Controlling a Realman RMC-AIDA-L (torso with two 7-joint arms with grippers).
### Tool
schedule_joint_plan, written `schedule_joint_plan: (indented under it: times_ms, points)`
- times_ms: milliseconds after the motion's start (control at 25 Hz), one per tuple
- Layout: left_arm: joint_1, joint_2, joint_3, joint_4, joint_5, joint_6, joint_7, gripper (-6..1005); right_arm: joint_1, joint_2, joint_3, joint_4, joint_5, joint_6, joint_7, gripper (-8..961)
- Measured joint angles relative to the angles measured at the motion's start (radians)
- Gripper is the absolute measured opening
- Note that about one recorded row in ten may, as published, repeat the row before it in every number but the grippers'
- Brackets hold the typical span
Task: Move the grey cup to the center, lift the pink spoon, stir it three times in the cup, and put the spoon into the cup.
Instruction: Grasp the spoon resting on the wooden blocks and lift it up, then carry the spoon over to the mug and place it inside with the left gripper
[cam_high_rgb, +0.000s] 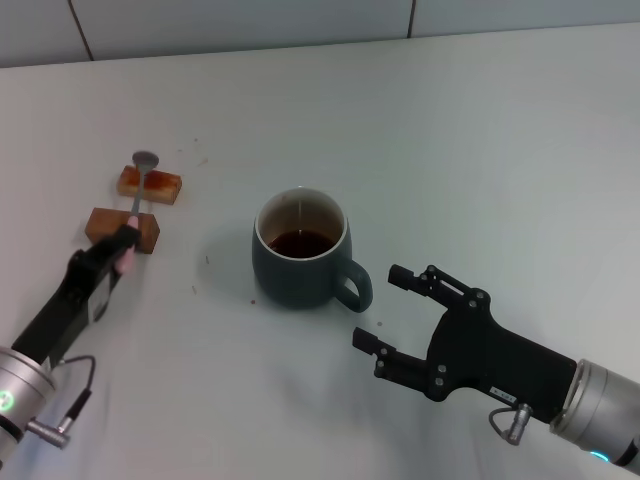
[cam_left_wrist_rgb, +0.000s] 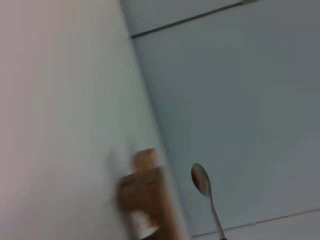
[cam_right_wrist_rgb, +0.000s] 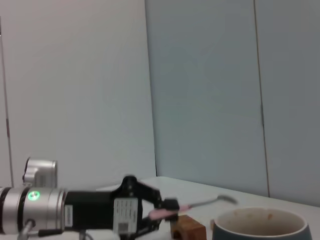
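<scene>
The grey cup (cam_high_rgb: 300, 250) stands upright near the middle of the white desk (cam_high_rgb: 480, 140), with its loop handle turned toward the robot's right side and dark brown liquid low inside its cream interior. The right tool (cam_high_rgb: 385, 308) sits just beside that handle, low over the desk, its two black fingers spread wide and gripping nothing; it does not touch the cup. On the robot's left, the left tool (cam_high_rgb: 124, 245) is clenched on the pale pink handle of the pink spoon (cam_high_rgb: 138, 195). The spoon's grey metal neck and bowl reach away from the robot, the bowl over the farther of two brown blocks (cam_high_rgb: 150, 183). The nearer block (cam_high_rgb: 122, 228) lies just beside the left tool's tip. From the right wrist view, the left tool (cam_right_wrist_rgb: 167, 207) holds the spoon (cam_right_wrist_rgb: 200, 204) raised above the blocks, roughly level, with the cup's rim (cam_right_wrist_rgb: 260, 220) in the foreground. The left wrist view shows the spoon's bowl (cam_left_wrist_rgb: 200, 179) beside a blurred brown block (cam_left_wrist_rgb: 147, 192). The cup and the spoon are well apart.
</scene>
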Motion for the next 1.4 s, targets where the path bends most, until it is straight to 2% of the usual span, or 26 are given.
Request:
schedule_joint_plan:
  times_ms: [280,440,480,560,600,640,680,760,800,1040,1240,1400]
  points:
    - [-0.025,0.003,0.006,0.098,0.065,0.112,-0.009,125,0.002,0.000,-0.002,0.000,0.000,-0.001,0.003,803]
    - [-0.055,0.008,0.057,0.364,0.157,0.192,-0.032,126,-0.006,0.000,-0.002,-0.011,0.000,-0.026,0.003,803]
    - [-0.055,0.008,0.057,0.364,0.157,0.192,-0.032,126,-0.009,0.000,-0.002,-0.016,0.000,-0.034,0.004,803]
    - [-0.060,0.014,0.158,0.671,0.201,0.230,-0.083,126,-0.013,0.000,-0.001,-0.027,0.000,-0.046,0.009,803]
    - [-0.060,0.014,0.158,0.671,0.201,0.230,-0.083,126,-0.018,0.000,-0.001,-0.038,0.000,-0.054,0.015,803]
    - [-0.057,0.018,0.189,0.769,0.212,0.235,-0.100,126,-0.018,0.000,-0.001,-0.038,0.000,-0.054,0.015,803]
    - [-0.044,0.022,0.260,1.031,0.266,0.248,-0.131,126,-0.022,0.000,-0.001,-0.045,0.000,-0.061,0.015,803]
    - [-0.040,0.022,0.291,1.175,0.310,0.262,-0.137,126,-0.033,0.000,0.003,-0.052,0.002,-0.079,0.015,803]
    - [-0.039,0.018,0.319,1.321,0.364,0.278,-0.140,126,-0.042,0.000,0.008,-0.055,0.005,-0.099,0.015,803]
    - [-0.046,0.011,0.407,1.603,0.437,0.333,-0.140,127,-0.070,0.001,0.013,-0.073,0.008,-0.121,0.009,803]
    - [-0.054,0.009,0.559,1.841,0.546,0.342,-0.149,127,-0.096,0.002,0.020,-0.084,0.009,-0.141,0.006,804]
    - [-0.095,0.004,0.686,1.950,0.678,0.336,-0.151,127,-0.121,0.003,0.024,-0.096,0.009,-0.163,0.005,804]
